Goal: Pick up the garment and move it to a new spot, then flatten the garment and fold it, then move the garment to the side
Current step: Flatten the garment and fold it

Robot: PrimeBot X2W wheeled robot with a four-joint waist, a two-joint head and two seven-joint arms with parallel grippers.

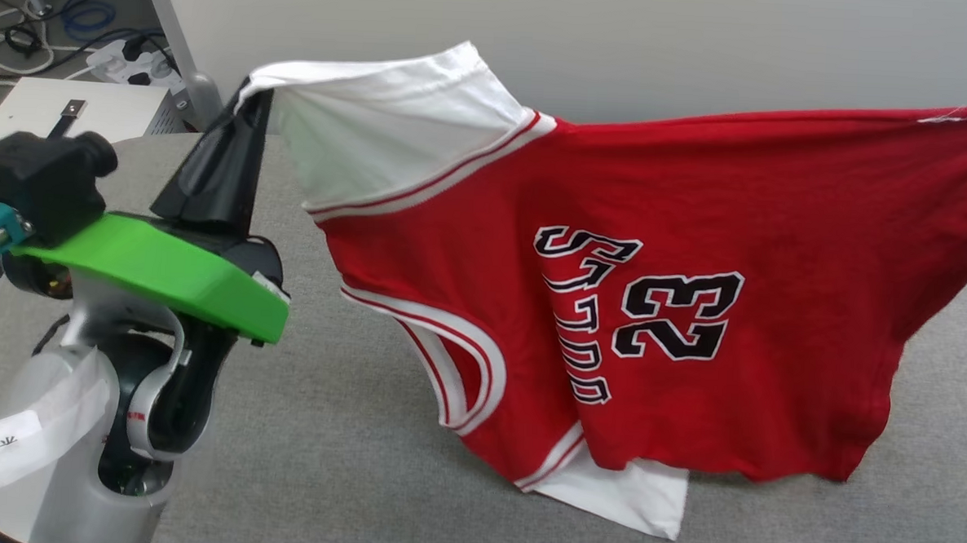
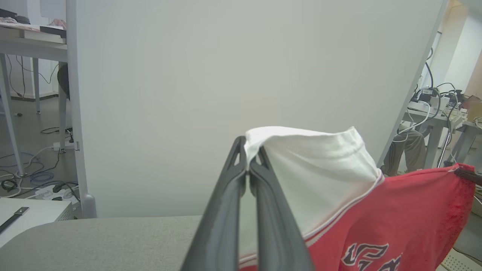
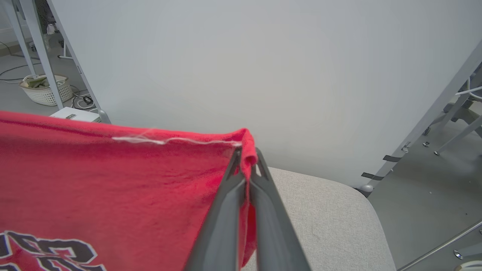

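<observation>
The garment [image 1: 723,200], a red jersey T-shirt with white sleeves and black "23" lettering, hangs stretched sideways above the grey table [image 1: 345,461]. My left gripper [image 1: 254,98] is shut on the tip of a white sleeve [image 2: 320,169] at the upper left. In the right wrist view my right gripper [image 3: 246,150] is shut on the red hem corner [image 3: 246,141]. The other white sleeve [image 1: 629,494] droops onto the table below. Lettering faces the head camera, turned on its side.
A pale partition wall [image 1: 624,41] stands behind the table. A white box [image 1: 82,111] and cables with a power strip [image 1: 125,60] sit at far left. A basket [image 3: 45,90] is on the floor. Table's rounded right corner [image 3: 361,203] drops to floor.
</observation>
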